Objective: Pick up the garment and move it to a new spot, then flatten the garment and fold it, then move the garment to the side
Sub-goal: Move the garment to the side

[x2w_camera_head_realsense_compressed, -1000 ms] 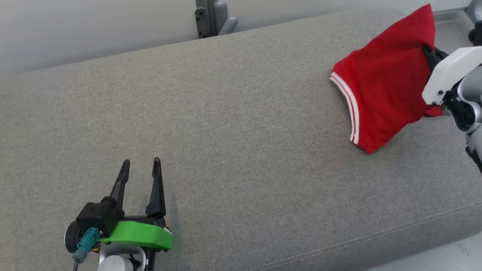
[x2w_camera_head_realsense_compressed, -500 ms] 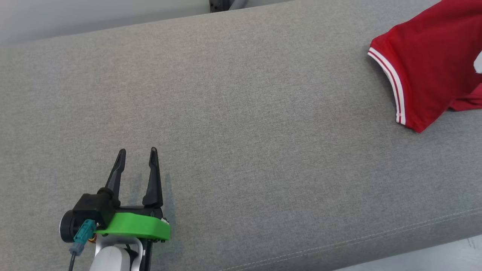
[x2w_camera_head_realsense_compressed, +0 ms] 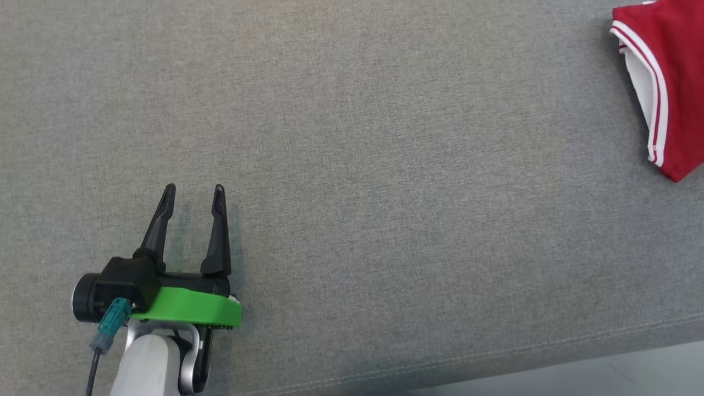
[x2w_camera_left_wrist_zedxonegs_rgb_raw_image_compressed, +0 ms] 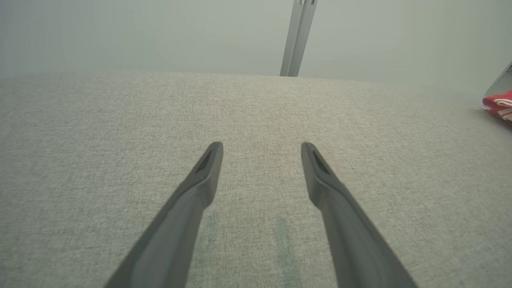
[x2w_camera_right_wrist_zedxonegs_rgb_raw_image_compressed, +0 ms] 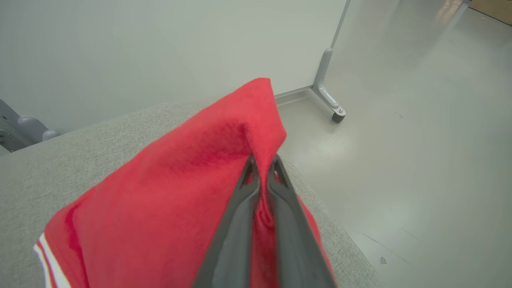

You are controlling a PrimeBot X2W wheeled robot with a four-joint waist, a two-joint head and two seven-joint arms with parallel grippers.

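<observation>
Along the near edge, a stitched seam (x2w_camera_head_realsense_compressed: 495, 352) is marking where the grey padded worktop (x2w_camera_head_realsense_compressed: 385, 165) is dropping away. Just beyond it at the near left, the left tool (x2w_camera_head_realsense_compressed: 194, 190) is hovering with its fingers spread and nothing between them. A wide bare stretch of worktop is lying open to the right and far side, giving plenty of room for spreading and folding.

At the far right, the red garment (x2w_camera_head_realsense_compressed: 676, 82) is hanging partly lifted, with the right tool (x2w_camera_right_wrist_zedxonegs_rgb_raw_image_compressed: 263, 160) pinching a bunched fold of it between closed fingers. It is looking light, soft and limp, so it is likely sagging and creasing under any single hold. A seam or corner is probably offering the steadier grip. Past it, the worktop is ending close by, with bare floor (x2w_camera_right_wrist_zedxonegs_rgb_raw_image_compressed: 400, 140) beyond.
</observation>
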